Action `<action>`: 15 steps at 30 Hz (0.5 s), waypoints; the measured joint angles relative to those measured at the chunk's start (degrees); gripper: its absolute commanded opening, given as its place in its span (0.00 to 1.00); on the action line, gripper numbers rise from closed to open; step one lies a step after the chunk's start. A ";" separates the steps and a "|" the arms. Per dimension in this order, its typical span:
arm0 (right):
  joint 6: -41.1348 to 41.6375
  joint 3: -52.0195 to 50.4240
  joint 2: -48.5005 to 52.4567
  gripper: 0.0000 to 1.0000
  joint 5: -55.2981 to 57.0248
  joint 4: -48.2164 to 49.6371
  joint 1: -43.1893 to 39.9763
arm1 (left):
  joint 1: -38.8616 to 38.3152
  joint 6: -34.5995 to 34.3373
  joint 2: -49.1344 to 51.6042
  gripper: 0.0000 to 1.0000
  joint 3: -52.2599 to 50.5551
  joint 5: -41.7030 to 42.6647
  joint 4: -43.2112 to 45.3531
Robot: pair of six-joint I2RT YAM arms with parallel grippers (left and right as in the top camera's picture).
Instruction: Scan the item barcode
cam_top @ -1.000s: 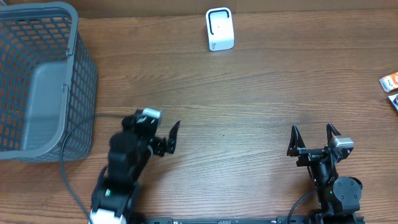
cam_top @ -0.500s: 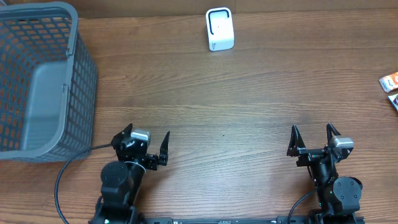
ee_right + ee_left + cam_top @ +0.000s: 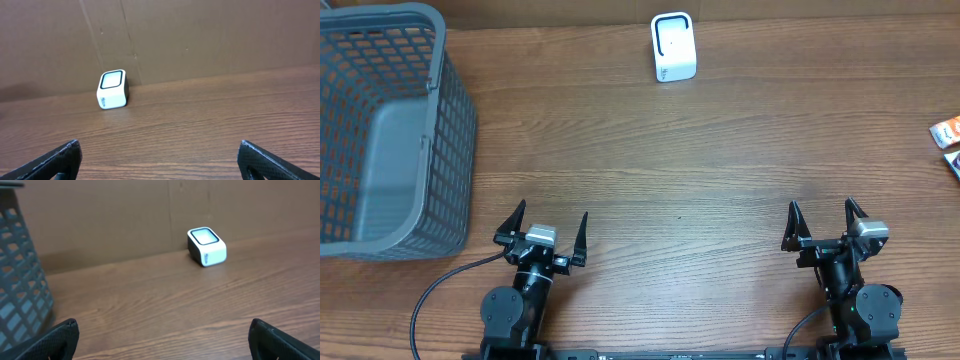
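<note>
The white barcode scanner (image 3: pixel 673 46) with a black-framed window stands at the far middle of the table; it also shows in the left wrist view (image 3: pixel 206 246) and the right wrist view (image 3: pixel 113 89). Two small packets lie at the right edge, one orange and white (image 3: pixel 948 130), one darker (image 3: pixel 954 163), both cut off by the frame. My left gripper (image 3: pixel 552 212) (image 3: pixel 164 325) rests near the front edge, open and empty, facing the scanner. My right gripper (image 3: pixel 821 206) (image 3: pixel 159 144) stands open and empty at the front right, far from the packets.
A grey mesh basket (image 3: pixel 455 130) fills the far left corner, and its wall shows in the left wrist view (image 3: pixel 20 280). A black cable (image 3: pixel 430 290) loops from the left arm toward the front edge. A brown cardboard wall backs the table.
My left arm has drawn back slightly beside the basket, and its gripper now points straight toward the far side. The right arm has not moved.
</note>
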 measured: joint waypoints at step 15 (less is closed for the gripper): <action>0.02 0.00 0.00 1.00 -0.02 0.00 0.00 | 1.55 0.11 -3.85 1.00 -0.42 0.83 -4.76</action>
